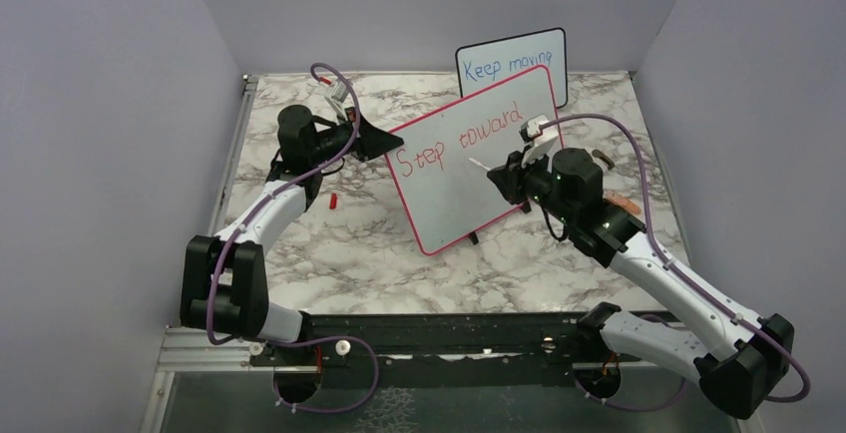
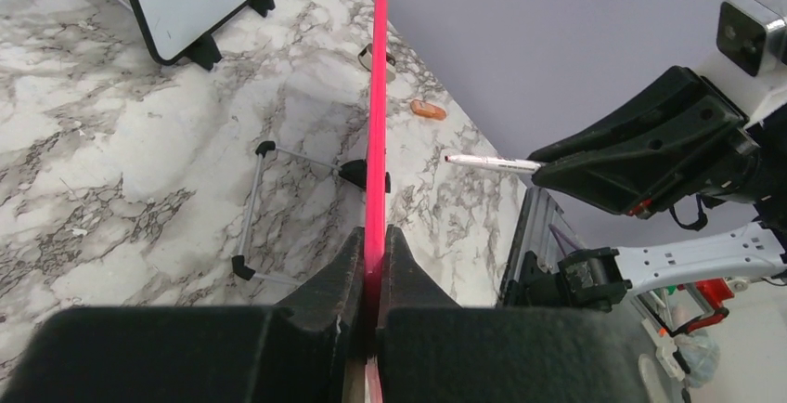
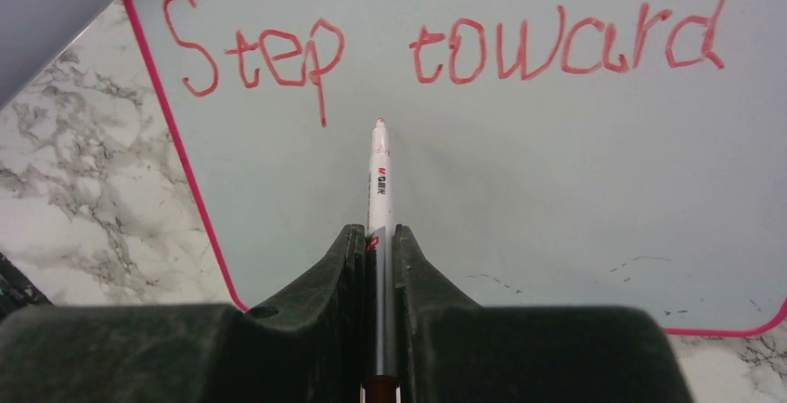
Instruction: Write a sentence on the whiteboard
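Red cap (image 1: 332,199): lies loose on the counter (image 1: 329,253), left of centre in the top view, well apart from both arms.
Left end effector (image 1: 384,140): pressed together on the left edge of the whiteboard (image 1: 454,199). Its wrist view shows the fingers (image 2: 339,273) pinching the red-pink frame edge-on.
Whiteboard position: middle of the top view, propped at a tilt and turned at an angle to the counter's edges.
Sentence (image 3: 445,45): only "Step toward" stands in red along the top of the board. The space below it is bare, so the second line is not yet written.
Marker (image 3: 379,180): its tip points at the bare board just under "Step". From the left wrist view the tip looks well off the surface.
Right end effector (image 3: 379,236): clamped on the marker's barrel, right of centre in the top view.
Small board (image 1: 514,62): black-framed with blue writing, behind the whiteboard at the upper middle.
Risk, board: pressing the tip hard could push the tilted board back or swing it about the single pinch on its edge, smearing the strokes.
Risk, marker: the barrel could slide or twist between the fingers under writing load, leaving faint or broken letters.
Risk, layout: starting too high would run the new word into the tail of the "p".
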`<state>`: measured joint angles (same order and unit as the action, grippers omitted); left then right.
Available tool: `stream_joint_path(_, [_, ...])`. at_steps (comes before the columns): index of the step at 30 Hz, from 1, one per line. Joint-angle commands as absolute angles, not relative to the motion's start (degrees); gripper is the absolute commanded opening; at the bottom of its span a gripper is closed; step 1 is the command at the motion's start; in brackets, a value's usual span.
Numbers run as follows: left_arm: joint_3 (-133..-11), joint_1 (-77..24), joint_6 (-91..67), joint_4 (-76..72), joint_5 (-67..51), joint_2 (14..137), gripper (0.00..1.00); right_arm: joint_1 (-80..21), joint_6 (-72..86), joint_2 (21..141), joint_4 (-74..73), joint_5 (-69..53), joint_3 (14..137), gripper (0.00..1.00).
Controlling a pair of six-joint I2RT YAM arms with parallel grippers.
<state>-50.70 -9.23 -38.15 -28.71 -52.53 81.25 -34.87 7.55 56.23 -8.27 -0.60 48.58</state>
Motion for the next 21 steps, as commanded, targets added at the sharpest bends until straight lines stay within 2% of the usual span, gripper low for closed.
stream_joint_path(1, [-50.9, -9.1, -38.0, -30.1, -54.4, 82.4, 0.00, -40.8, 7.7, 55.1, -6.0, 8.0, 47.1, 0.00])
stream_joint_path(11, [-50.0, -7.9, -37.2, -30.1, -57.1, 83.2, 0.00, -51.4, 7.7, 54.7, -5.5, 20.2, 45.0, 0.00])
stream_joint_path(21, [-49.2, -6.2, -36.5, -30.0, -57.7, 83.3, 0.00, -59.1, 6.5, 59.4, -4.9, 30.6, 46.4, 0.00])
